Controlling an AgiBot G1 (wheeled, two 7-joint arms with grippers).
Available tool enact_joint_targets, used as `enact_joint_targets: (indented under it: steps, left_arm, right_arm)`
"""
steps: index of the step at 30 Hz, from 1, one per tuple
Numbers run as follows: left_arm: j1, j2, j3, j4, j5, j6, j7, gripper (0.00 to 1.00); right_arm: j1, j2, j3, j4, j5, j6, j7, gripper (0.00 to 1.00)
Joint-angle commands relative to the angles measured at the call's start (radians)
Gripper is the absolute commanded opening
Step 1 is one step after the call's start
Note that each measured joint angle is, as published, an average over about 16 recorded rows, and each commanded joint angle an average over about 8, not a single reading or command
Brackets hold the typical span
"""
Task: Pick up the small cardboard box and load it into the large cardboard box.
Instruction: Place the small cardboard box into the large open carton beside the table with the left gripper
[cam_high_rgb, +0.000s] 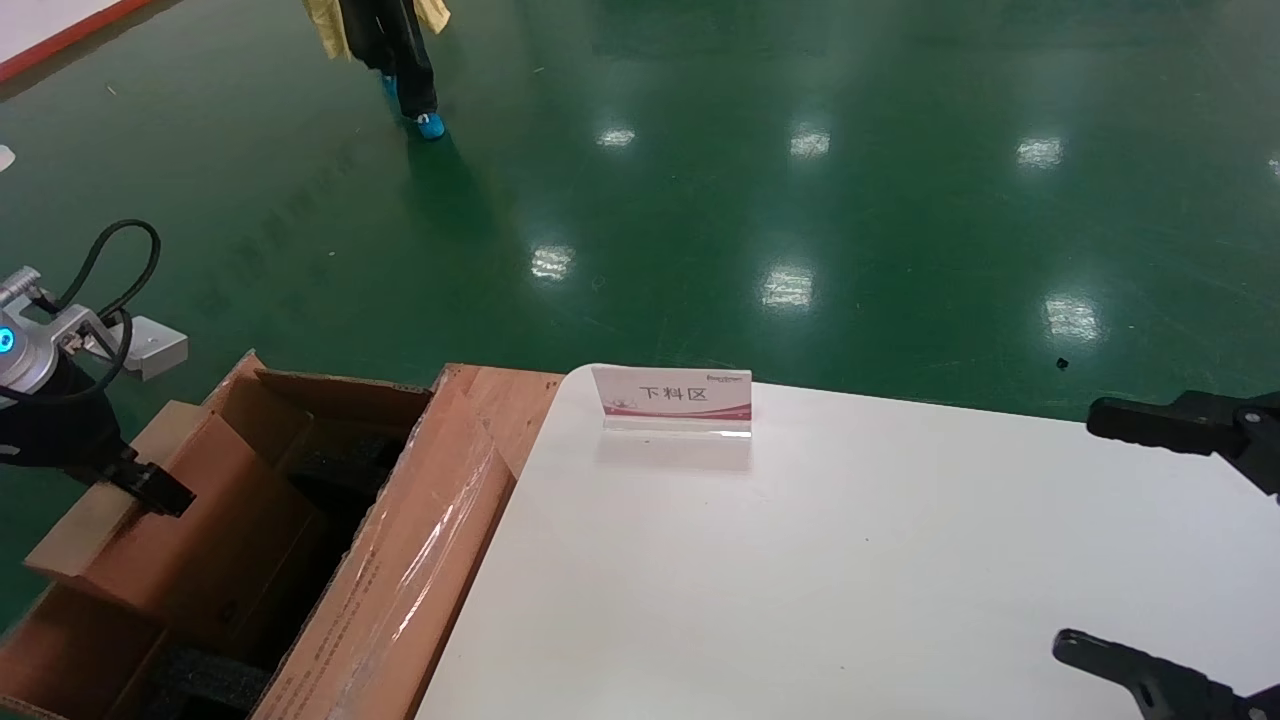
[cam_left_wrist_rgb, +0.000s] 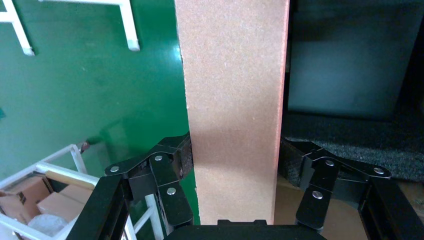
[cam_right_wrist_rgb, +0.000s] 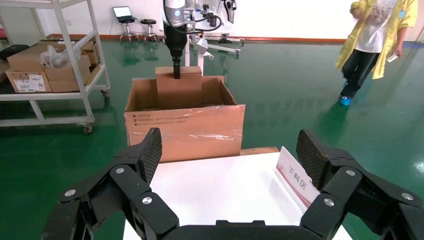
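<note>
1. Pinkish-brown cardboard fills the middle of my left wrist view: this is the small cardboard box (cam_left_wrist_rgb: 234, 107), held between the two black pads of my left gripper (cam_left_wrist_rgb: 235, 160), which are closed against its opposite faces.
2. From the head view, my left gripper (cam_high_rgb: 150, 487) holds the small cardboard box (cam_high_rgb: 190, 510) standing on edge, its lower part already down inside the open top of the large cardboard box (cam_high_rgb: 400, 560), near the wall farthest from the white table (cam_high_rgb: 850, 560).
3. From the right wrist view, the small cardboard box (cam_right_wrist_rgb: 178, 87) stands upright in the large cardboard box (cam_right_wrist_rgb: 185, 127), its top above the rim, with my left gripper (cam_right_wrist_rgb: 176, 75) gripping it from above.
4. Black foam (cam_left_wrist_rgb: 350, 142) lies inside the large box beside the carton. To do this step well, I judge I should lower straight down, keeping the carton upright so its bottom edge does not catch on the foam or the flaps.
5. I should let go only once the carton rests on something, then lift straight up so my pads do not drag it back out.
6. My right gripper (cam_right_wrist_rgb: 230, 150) hangs wide open and empty over the table's near right side, well away from a small sign (cam_high_rgb: 675, 398). It should stay parked.
</note>
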Motion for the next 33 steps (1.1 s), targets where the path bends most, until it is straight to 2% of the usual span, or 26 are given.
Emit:
enact_joint_targets:
  steps: [1,4,5,6,12,13,14,33]
  left_arm:
    - [0.007,0.001,0.001,0.005,-0.003,0.002,0.002,0.0]
    - [0.018,-0.001,0.002,0.01,-0.009,0.004,0.006,0.01]
    - [0.021,-0.001,0.003,0.011,-0.01,0.005,0.007,0.06]
    - [0.024,-0.001,0.003,0.012,-0.012,0.005,0.008,0.15]
    - [0.032,-0.001,0.001,0.018,-0.02,0.006,0.013,0.9]
    - [0.033,-0.001,0.001,0.019,-0.021,0.006,0.014,0.97]
    - [0.033,-0.002,0.001,0.019,-0.021,0.006,0.013,1.0]
    - [0.029,-0.002,0.003,0.016,-0.016,0.009,0.012,1.0]
  right_arm:
    - [0.0,0.0,0.0,0.0,0.0,0.0,0.0,1.0]
    - [0.0,0.0,0.0,0.0,0.0,0.0,0.0,1.0]
    - [0.0,0.0,0.0,0.0,0.0,0.0,0.0,1.0]
    - [0.0,0.0,0.0,0.0,0.0,0.0,0.0,1.0]
    - [0.0,0.0,0.0,0.0,0.001,0.0,0.0,1.0]
    - [0.0,0.0,0.0,0.0,0.001,0.0,0.0,1.0]
    - [0.0,0.0,0.0,0.0,0.001,0.0,0.0,1.0]
    - [0.0,0.0,0.0,0.0,0.001,0.001,0.0,1.0]
